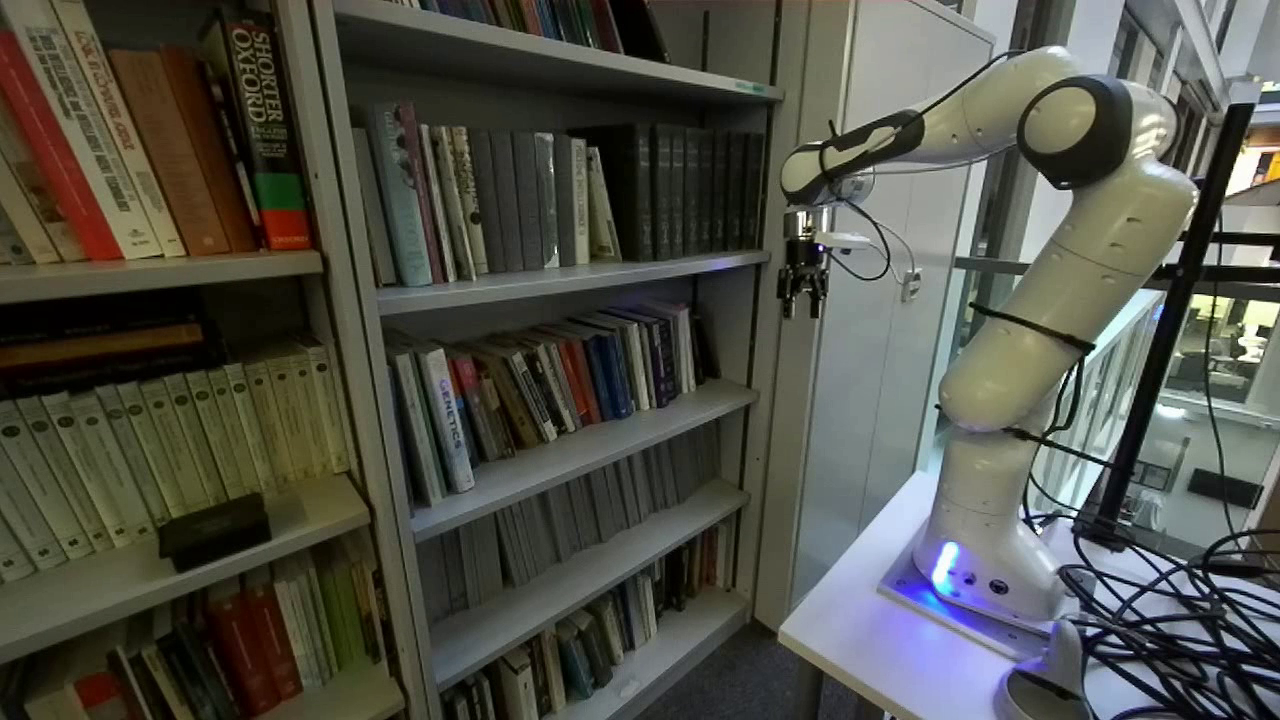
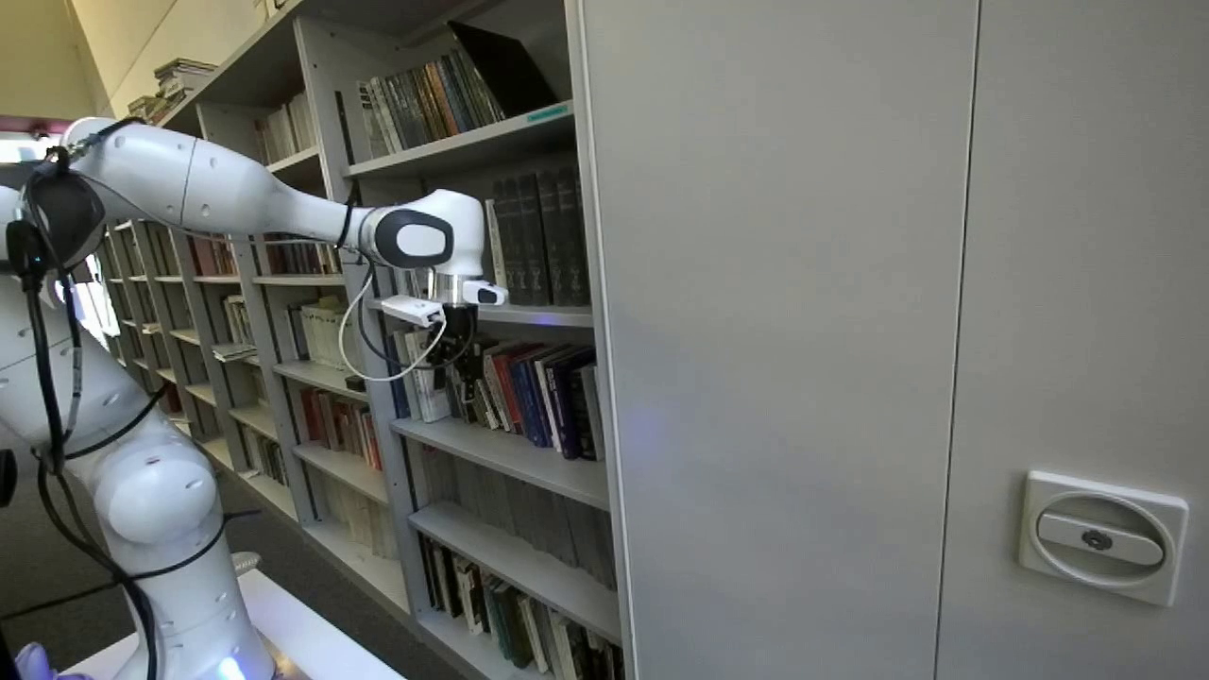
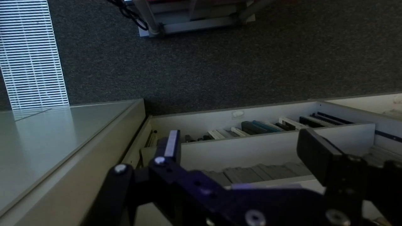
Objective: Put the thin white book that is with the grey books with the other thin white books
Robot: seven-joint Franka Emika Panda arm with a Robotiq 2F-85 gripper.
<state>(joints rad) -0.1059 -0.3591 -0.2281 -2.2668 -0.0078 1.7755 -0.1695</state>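
On the second shelf down in an exterior view, a run of grey books [image 1: 503, 200] stands upright. At its right end are a white-spined book [image 1: 580, 200] and a slim, slightly leaning pale book [image 1: 602, 205]; I cannot tell for sure which is the thin white book. The leaning one also shows in an exterior view [image 2: 496, 247]. The other thin white books [image 1: 440, 202] stand left of the grey run. My gripper [image 1: 803, 306] is open and empty, pointing down in front of the bookcase's right side, apart from all books. Its spread fingers show in the wrist view [image 3: 239, 138].
Black volumes [image 1: 690, 190] fill the shelf's right part. A cabinet [image 1: 860, 400] stands right of the bookcase. The shelf below holds mixed leaning books [image 1: 590, 365]. The robot stands on a white table [image 1: 850, 600] with tangled cables [image 1: 1180, 620]. Dark carpet [image 3: 220, 69] lies below.
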